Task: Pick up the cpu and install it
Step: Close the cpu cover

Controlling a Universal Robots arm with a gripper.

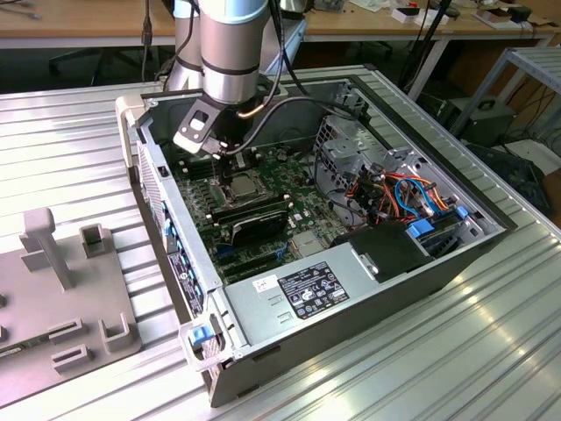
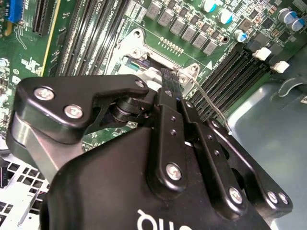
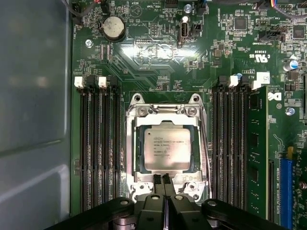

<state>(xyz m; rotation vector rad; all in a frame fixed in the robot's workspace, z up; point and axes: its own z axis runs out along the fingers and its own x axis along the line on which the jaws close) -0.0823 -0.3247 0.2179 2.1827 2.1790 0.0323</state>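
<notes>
- In the first wrist view the hand (image 3: 163,181) sits nearest the camera, its two black fingertips (image 3: 157,180) pressed together with no gap between them and nothing held.
- Just beyond the fingertips lies the cpu (image 3: 167,149), a silver-grey square lying flat in the socket (image 3: 134,143) with the metal frame around it. The tips hover at the socket edge closest to the hand, just beside the chip rather than over its middle; whether they touch the frame cannot be told.
- Rows of black memory slots (image 3: 100,143) run along both sides of the socket, and a memory stick (image 3: 256,153) stands in a slot on one side.
- Further out on the green motherboard (image 3: 158,57) sits a round coin battery (image 3: 113,27).
- In the second wrist view the hand (image 2: 169,76) shows from behind, its closed fingers reaching down to the socket's metal frame, next to a thin lever (image 2: 208,103).
- In the exterior view the hand (image 1: 225,172) hangs inside the open computer case (image 1: 368,289), which lies on the ribbed metal table (image 1: 421,368); the cpu (image 1: 243,185) lies just below it.
</notes>
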